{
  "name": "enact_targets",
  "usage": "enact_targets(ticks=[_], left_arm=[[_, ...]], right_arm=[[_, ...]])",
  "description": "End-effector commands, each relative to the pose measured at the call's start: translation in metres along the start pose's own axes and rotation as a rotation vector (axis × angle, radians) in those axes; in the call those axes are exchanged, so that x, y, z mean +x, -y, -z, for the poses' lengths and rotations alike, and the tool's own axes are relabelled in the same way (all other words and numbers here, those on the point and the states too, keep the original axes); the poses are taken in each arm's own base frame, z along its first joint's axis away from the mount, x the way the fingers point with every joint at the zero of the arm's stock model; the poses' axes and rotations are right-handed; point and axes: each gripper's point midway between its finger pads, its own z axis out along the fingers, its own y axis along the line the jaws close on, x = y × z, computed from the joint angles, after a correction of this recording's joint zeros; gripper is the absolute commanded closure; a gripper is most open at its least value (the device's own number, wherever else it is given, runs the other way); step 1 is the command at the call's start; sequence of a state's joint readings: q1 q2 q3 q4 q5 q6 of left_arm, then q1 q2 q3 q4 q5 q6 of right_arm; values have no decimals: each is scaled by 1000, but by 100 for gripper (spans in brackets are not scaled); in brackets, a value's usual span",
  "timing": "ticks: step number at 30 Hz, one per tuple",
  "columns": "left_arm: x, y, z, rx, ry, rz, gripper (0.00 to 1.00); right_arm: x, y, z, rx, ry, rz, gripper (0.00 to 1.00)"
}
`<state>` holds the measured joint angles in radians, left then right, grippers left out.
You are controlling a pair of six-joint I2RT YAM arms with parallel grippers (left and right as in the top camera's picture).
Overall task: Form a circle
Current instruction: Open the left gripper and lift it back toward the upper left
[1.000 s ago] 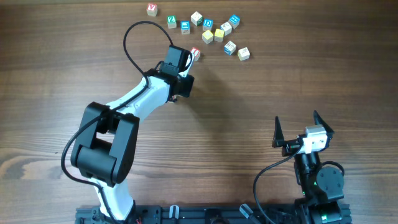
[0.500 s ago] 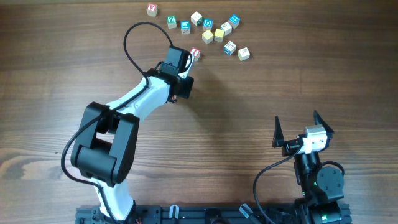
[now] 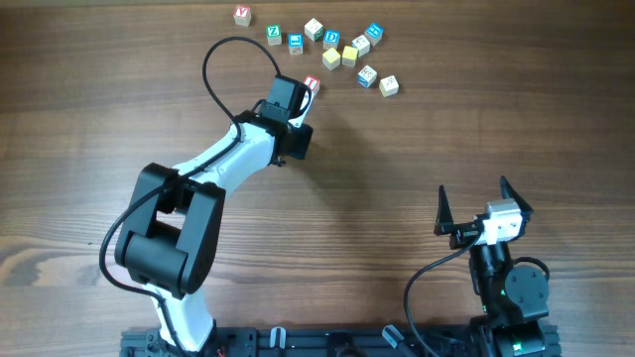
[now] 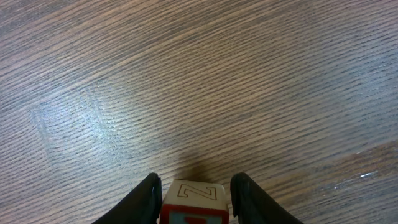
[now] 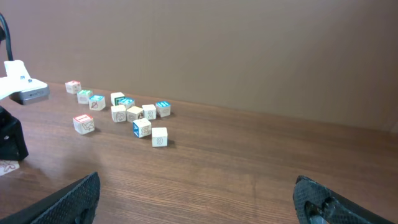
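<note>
My left gripper (image 3: 307, 91) is shut on a small wooden letter cube (image 3: 312, 85) with a red-framed face and an outlined "N" on its top side (image 4: 198, 192). Its black fingers (image 4: 147, 198) press the cube from both sides, low over the wood. A loose cluster of letter cubes (image 3: 342, 50) with green, blue, yellow and plain faces lies just beyond, at the far edge. In the right wrist view the cluster (image 5: 134, 113) sits behind the red cube (image 5: 83, 123). No circle of cubes shows. My right gripper (image 3: 474, 190) hovers open and empty at the near right.
A lone red-lettered cube (image 3: 242, 15) lies left of the cluster, and two cubes (image 3: 378, 80) trail off its right end. The left arm's black cable (image 3: 223, 59) loops above the table beside the gripper.
The left arm and its cable loop have edged slightly to the right; the held cube stays almost where it was. The right arm has not moved.
</note>
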<state>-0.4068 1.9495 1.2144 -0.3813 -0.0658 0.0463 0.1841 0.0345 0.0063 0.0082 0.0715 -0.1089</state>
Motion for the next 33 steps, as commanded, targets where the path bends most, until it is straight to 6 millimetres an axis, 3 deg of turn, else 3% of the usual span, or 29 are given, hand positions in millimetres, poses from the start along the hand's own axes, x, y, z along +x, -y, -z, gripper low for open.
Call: enact_targets(ticks=[1, 5, 9, 12, 14, 16, 18, 23, 26, 29, 33], left_arm=[[-6, 2, 9, 7, 23, 0, 59], [-7, 2, 9, 7, 28, 1, 39], [-22, 1, 16, 7, 70, 10, 32], [-64, -11, 47, 4, 186, 97, 31], [-91, -35, 76, -11, 275, 208, 24], [-99, -65, 94, -34, 323, 311, 11], [-94, -104, 105, -71, 334, 427, 0], [-54, -188, 111, -178, 273, 608, 0], [-32, -220, 113, -219, 240, 677, 0], [-26, -234, 116, -237, 241, 704, 0], [-25, -236, 116, -240, 241, 707, 0]], right_arm=[[-2, 0, 0, -2, 10, -5, 0], [-2, 0, 0, -2, 10, -5, 0], [-2, 0, 0, -2, 10, -5, 0], [-2, 0, 0, -2, 10, -5, 0], [-2, 0, 0, -2, 10, -5, 0], [-2, 0, 0, -2, 10, -5, 0], [-2, 0, 0, -2, 10, -5, 0], [-2, 0, 0, -2, 10, -5, 0], [-2, 0, 0, -2, 10, -5, 0], [-2, 0, 0, -2, 10, -5, 0], [-2, 0, 0, -2, 10, -5, 0]])
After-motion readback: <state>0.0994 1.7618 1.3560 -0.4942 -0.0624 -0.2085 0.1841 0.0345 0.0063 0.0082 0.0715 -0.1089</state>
